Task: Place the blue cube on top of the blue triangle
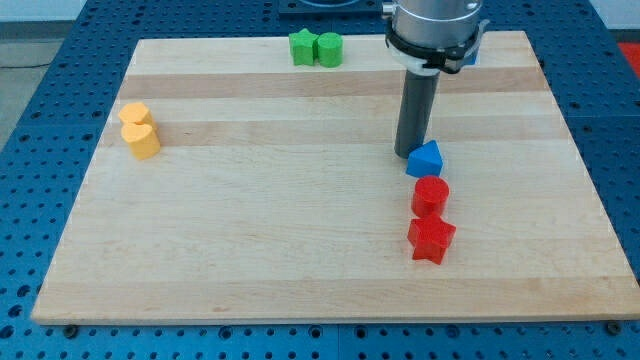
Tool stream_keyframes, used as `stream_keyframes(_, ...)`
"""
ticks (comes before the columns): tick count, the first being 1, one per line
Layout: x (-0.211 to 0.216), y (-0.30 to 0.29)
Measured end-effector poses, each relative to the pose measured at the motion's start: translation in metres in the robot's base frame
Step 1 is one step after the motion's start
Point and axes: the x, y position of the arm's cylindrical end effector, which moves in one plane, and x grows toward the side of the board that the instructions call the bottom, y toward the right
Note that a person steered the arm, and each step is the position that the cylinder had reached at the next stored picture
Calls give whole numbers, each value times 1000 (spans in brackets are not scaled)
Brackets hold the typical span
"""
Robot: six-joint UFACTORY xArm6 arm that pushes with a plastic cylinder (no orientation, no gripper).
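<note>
Right now my tip rests on the wooden board, touching the upper left edge of the blue triangle; being a bare rod, it grips nothing. Behind the arm's grey housing, near the view's top, a sliver of the blue cube peeks out, mostly hidden. Just below the triangle sit a red cylinder and a red star, close together. Well apart, at the top edge, a green star touches a green cylinder. Far left, two yellow blocks huddle together, their shapes hard to make out.
</note>
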Motion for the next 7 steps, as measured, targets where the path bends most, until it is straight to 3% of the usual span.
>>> stream_keyframes(1, -24, 37)
stream_keyframes(3, -83, 189)
stream_keyframes(4, -126, 227)
stream_keyframes(6, -220, 254)
stream_keyframes(7, -231, 235)
